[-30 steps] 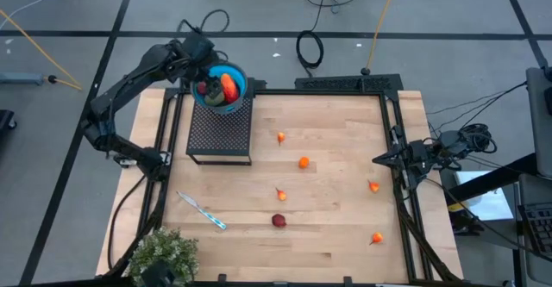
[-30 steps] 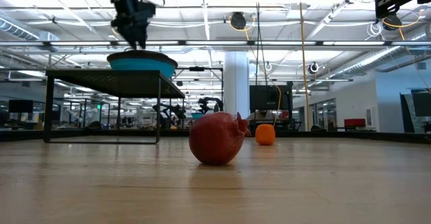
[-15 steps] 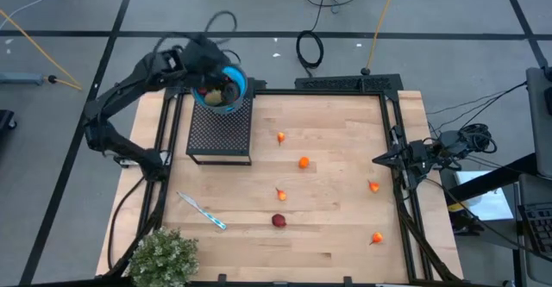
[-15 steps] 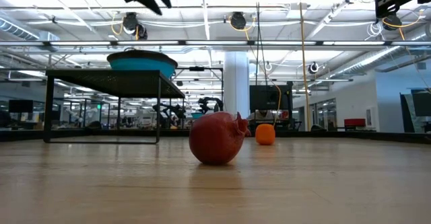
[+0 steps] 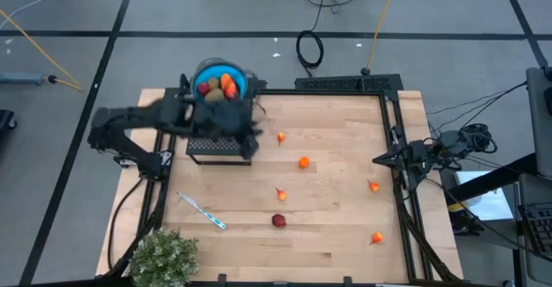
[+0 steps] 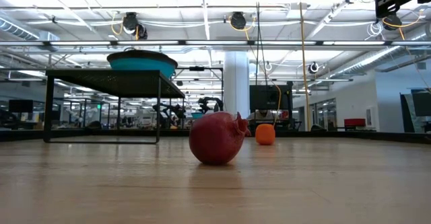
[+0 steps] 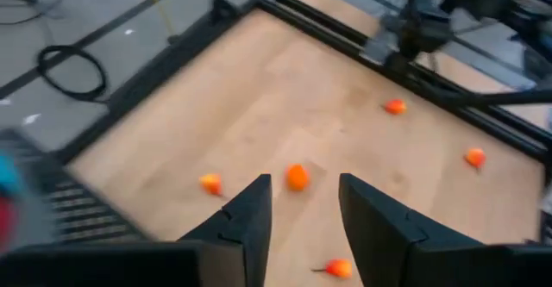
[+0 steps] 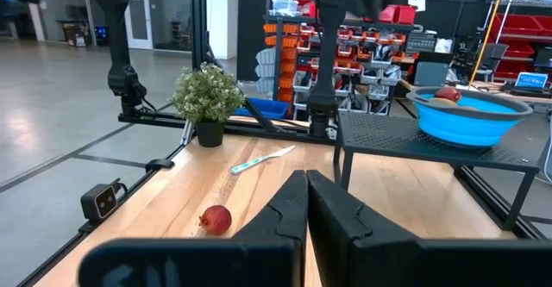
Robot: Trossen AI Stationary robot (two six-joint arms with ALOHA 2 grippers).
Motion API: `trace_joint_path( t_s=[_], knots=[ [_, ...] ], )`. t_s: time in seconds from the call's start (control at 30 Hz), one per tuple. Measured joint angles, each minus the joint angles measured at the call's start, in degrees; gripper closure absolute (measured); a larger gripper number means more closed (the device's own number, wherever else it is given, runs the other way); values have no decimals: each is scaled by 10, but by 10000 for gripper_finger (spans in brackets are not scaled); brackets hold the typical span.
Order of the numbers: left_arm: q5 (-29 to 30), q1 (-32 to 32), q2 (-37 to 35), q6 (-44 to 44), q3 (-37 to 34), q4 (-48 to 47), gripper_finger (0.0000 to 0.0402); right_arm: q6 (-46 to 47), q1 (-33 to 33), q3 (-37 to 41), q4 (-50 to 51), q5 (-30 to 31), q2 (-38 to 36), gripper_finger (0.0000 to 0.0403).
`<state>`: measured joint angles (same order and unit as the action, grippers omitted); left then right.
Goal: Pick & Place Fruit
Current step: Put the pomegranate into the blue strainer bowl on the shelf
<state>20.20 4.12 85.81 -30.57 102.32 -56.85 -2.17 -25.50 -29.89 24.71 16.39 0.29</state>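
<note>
A blue bowl [image 5: 221, 85] holding several fruit stands on a black mesh stand [image 5: 219, 132] at the far left. More fruit lie loose on the wooden table: small orange pieces [image 5: 304, 162] [image 5: 281, 136] [image 5: 373, 185] [image 5: 377, 237] [image 5: 280, 194] and a dark red round [image 5: 279, 221]. My left gripper [image 5: 250, 137] hangs open and empty above the stand's right side. Its wrist view looks down on an orange ball [image 7: 297, 177] between the fingers [image 7: 247, 220]. My right gripper [image 8: 306, 194] waits shut at the table's right edge.
A thin blue-and-white stick [image 5: 203, 211] lies near the left edge, and a bushy green plant [image 5: 162, 257] stands at the near left corner. A black frame [image 5: 345, 84] runs along the table's far and right sides. Open wood lies between the loose fruit.
My left gripper has swung away from above the blue bowl, toward the table's right and near edges, and now hangs over the stand's right side. It has risen out of the low view. The fruit in the bowl and on the table have stayed put.
</note>
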Motion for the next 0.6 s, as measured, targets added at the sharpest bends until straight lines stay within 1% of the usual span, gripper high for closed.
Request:
trace_joint_path(
  t_s=[0.17, 0.27, 0.47, 0.6],
  knots=[
    [9, 68, 56, -15, 0, 36, 290, 0, 0, 0, 0, 0, 0, 399],
    [2, 99, 97, -18, 0, 67, 299, 0, 0, 0, 0, 0, 0, 399],
    [-61, 137, 171, -43, 0, 110, 304, 0, 0, 0, 0, 0, 0, 399],
    [-94, 154, 207, -31, 0, 119, 305, 0, 0, 0, 0, 0, 0, 399]
  ],
)
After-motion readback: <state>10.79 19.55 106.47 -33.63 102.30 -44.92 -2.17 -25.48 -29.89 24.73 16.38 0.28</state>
